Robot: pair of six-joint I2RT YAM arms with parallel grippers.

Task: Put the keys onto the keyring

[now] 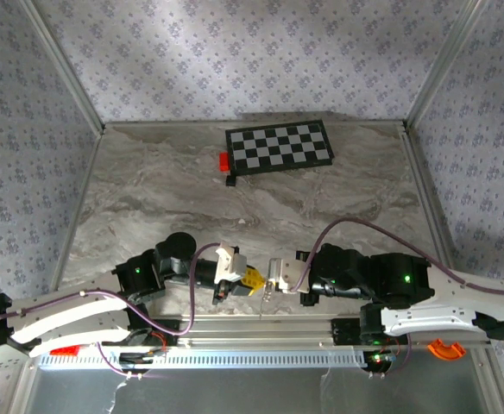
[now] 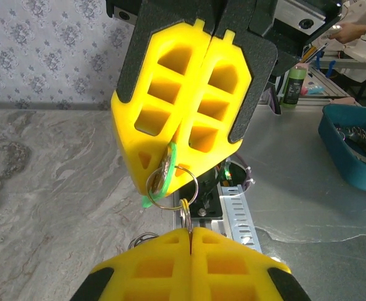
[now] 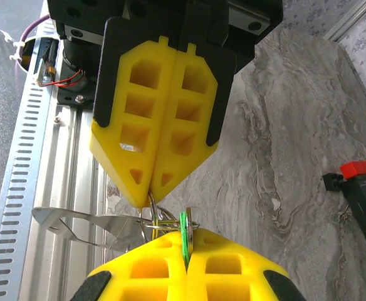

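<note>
Both grippers meet tip to tip above the table's front edge. My left gripper [image 1: 250, 279] [image 2: 191, 231] [image 3: 146, 191] is shut on a small metal ring [image 2: 187, 213] standing edge-on between its yellow pads. That ring links into the larger loop of the keyring [image 2: 173, 188] [image 3: 164, 221]. My right gripper [image 1: 269, 281] [image 3: 186, 233] [image 2: 163, 182] is shut on the keyring's green tag [image 3: 184, 226] [image 2: 168, 164]. Flat silvery keys [image 3: 76, 224] hang from the rings to the left in the right wrist view.
A checkerboard [image 1: 280, 147] lies at the back of the marble table, with a small red block [image 1: 223, 160] [image 3: 356, 168] by its left end. A slotted aluminium rail [image 1: 261, 332] [image 3: 20, 188] runs under the grippers. A teal bin [image 2: 352, 144] stands beyond the table.
</note>
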